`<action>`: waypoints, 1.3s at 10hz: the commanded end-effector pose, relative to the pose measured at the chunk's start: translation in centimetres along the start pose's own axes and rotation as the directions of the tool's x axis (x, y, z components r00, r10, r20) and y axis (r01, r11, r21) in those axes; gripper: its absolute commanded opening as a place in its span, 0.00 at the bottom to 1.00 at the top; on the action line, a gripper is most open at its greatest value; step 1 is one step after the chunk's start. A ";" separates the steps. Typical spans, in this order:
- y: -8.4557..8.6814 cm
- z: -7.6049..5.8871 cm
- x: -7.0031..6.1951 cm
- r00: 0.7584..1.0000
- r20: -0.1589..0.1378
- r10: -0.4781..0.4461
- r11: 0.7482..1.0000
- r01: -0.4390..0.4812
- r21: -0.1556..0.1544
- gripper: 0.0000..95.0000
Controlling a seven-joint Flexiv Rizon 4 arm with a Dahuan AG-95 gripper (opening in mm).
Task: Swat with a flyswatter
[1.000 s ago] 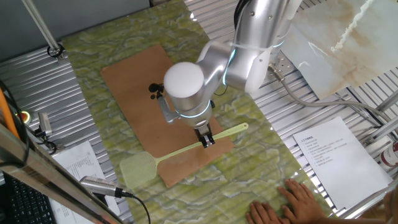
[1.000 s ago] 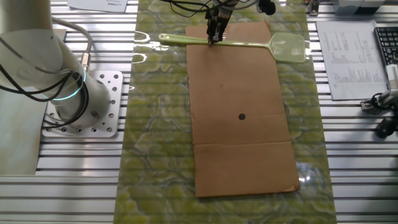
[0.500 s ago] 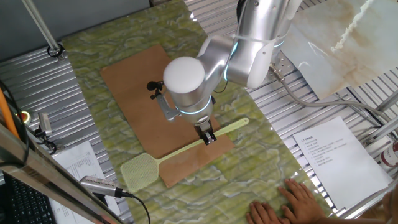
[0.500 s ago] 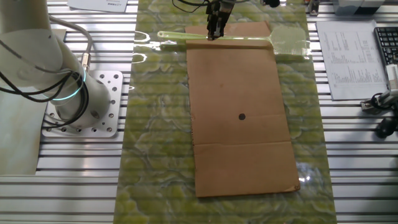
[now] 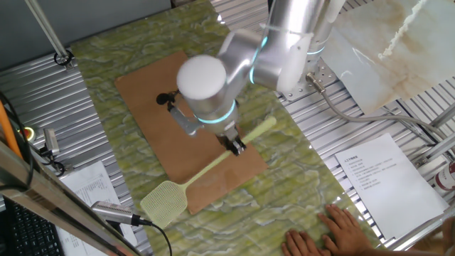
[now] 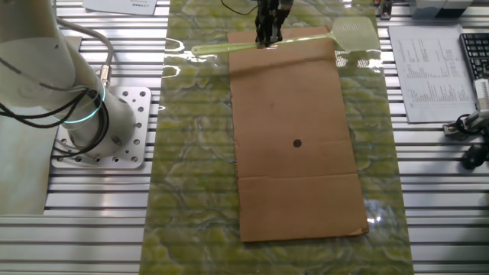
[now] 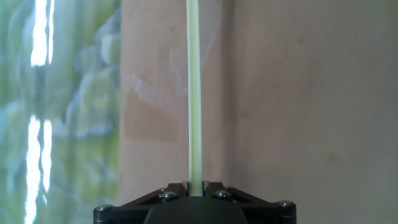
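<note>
The pale yellow-green flyswatter (image 5: 213, 165) hangs lifted over the edge of the brown cardboard sheet (image 5: 153, 107). My gripper (image 5: 235, 146) is shut on the middle of its thin handle. The mesh head (image 5: 165, 201) points toward the near left corner, the loop end (image 5: 271, 123) toward the arm. In the other fixed view the gripper (image 6: 267, 40) holds the handle at the cardboard's far edge, with the head (image 6: 354, 33) at the right. A small dark spot (image 6: 297, 143) marks the cardboard's middle. In the hand view the handle (image 7: 194, 93) runs straight up from the jaws.
A green marbled mat (image 6: 191, 191) lies under the cardboard. A person's hand (image 5: 334, 231) rests on the mat's near edge. Printed sheets (image 5: 384, 178) lie at the right. A microphone (image 5: 114, 212) and cables lie at the near left. The arm's base (image 6: 99, 122) stands right of the mat.
The gripper has turned and lifted the swatter: the head has swung away from the cardboard's edge and the handle now lies at a steeper slant.
</note>
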State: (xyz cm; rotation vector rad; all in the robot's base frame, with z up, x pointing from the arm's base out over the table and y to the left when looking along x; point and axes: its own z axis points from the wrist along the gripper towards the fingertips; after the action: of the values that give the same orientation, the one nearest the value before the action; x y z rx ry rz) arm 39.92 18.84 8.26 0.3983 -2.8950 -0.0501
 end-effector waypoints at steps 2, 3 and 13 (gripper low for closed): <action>-6.0 -3.2 2.9 0.928 -0.070 -0.365 0.927 0.369 0.071 0.00; -7.2 -3.8 3.7 0.908 -0.089 -0.409 0.905 0.416 0.091 0.00; -15.4 -4.5 6.2 0.590 -0.219 -0.777 0.567 0.808 0.160 0.00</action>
State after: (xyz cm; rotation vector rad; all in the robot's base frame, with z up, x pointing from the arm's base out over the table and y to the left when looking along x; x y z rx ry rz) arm 39.28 3.87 13.10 1.5542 -2.4128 0.1458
